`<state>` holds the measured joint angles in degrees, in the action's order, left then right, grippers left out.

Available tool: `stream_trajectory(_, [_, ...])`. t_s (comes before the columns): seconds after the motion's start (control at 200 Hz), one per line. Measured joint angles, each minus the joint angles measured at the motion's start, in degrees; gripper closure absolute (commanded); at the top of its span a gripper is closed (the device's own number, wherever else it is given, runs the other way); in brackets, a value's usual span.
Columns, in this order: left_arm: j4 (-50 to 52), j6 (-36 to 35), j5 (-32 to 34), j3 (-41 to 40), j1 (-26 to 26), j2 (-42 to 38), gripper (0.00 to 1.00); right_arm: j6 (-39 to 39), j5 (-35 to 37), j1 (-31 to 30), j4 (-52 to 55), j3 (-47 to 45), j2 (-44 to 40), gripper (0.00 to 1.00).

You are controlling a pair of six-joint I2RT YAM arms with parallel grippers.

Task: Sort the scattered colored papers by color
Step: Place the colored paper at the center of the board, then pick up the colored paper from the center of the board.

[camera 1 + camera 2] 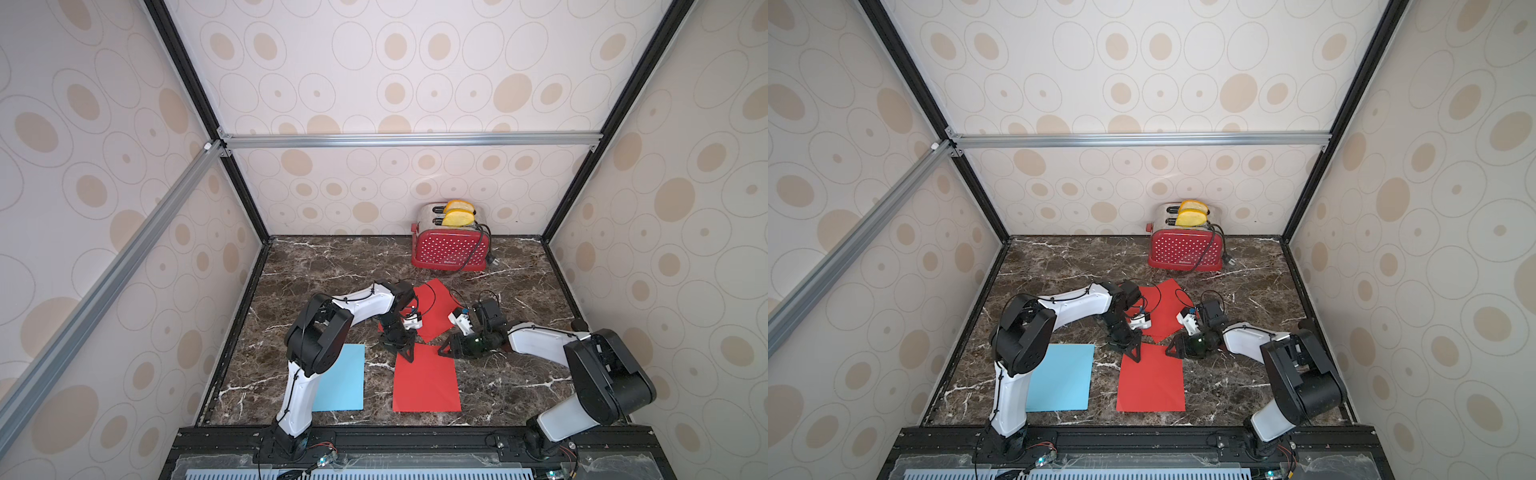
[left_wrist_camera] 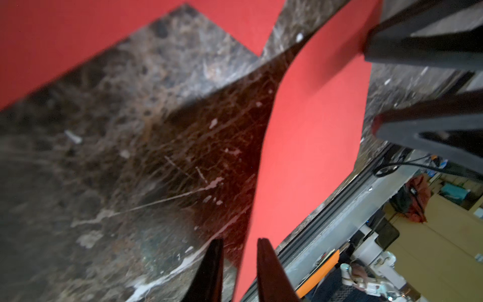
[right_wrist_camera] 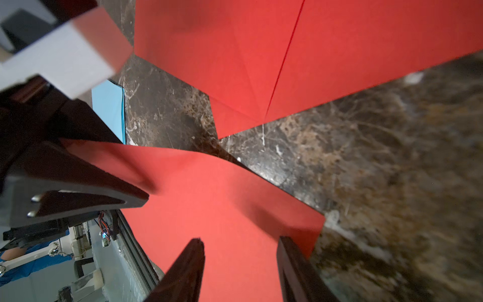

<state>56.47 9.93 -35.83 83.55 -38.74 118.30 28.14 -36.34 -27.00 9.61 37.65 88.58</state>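
At the left gripper, with fingers slightly parted, loosely straddling the raised far-left edge of a bright red rectangular paper sheet. At the right gripper, spread wide above that sheet's far-right corner. Just beyond, overlapping red paper sheets; to the near left, a sky-blue paper sheet flat on dark marble tabletop.

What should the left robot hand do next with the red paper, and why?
Probably lift the left gripper clear: its jaws stand apart around the curled corner of the near red sheet, which otherwise lies flat. More red sheets wait farther back.
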Motion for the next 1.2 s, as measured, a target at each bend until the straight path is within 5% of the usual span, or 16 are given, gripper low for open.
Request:
stream_trajectory(0.396, [2.78, -2.14, 10.51, 3.08, 0.04, -2.43, 0.6, -0.11, 0.09, 0.0, 0.35, 0.22, 0.09, 0.48])
stream_trajectory(0.756, [-3.21, -1.84, 27.96, 2.05, 0.7, -15.96, 0.53, -0.13, 2.21, -0.09, 6.4, 1.97, -1.16, 0.44])
stream_trajectory(0.956, [-13.16, 0.48, 37.53, -4.85, 1.29, -26.84, 0.45, 0.11, 2.84, -0.09, 12.87, 4.55, -5.29, 0.38])
stream_trajectory(1.202, [-26.43, 9.44, 33.55, -20.57, 5.33, -29.9, 0.46, -2.8, 5.01, -0.09, 17.27, 18.34, -5.73, 0.35])
